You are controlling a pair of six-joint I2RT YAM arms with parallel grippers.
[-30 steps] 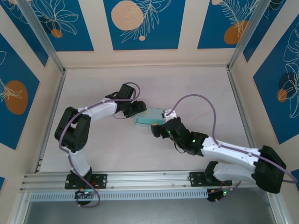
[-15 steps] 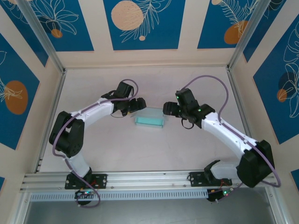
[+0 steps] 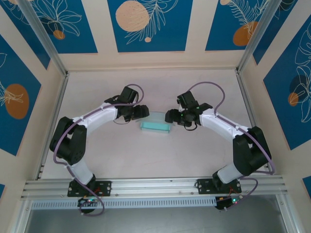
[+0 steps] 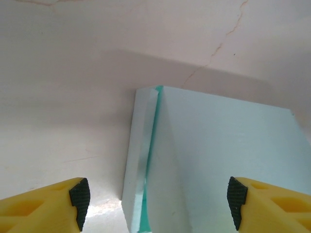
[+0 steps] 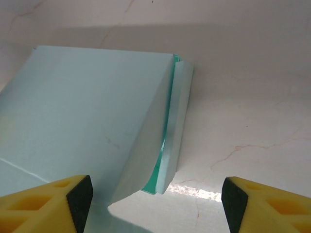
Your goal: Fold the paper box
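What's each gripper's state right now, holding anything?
Left gripper: open, holding nothing, paper box just ahead.
Right gripper: open, holding nothing, facing the box's other end.

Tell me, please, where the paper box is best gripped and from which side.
Probably its short ends: the paper box lies long and low, each narrow end facing an open gripper. Bring the left gripper in from its left end, the right gripper from its right.

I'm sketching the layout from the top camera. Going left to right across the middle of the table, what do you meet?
left gripper → box → right gripper
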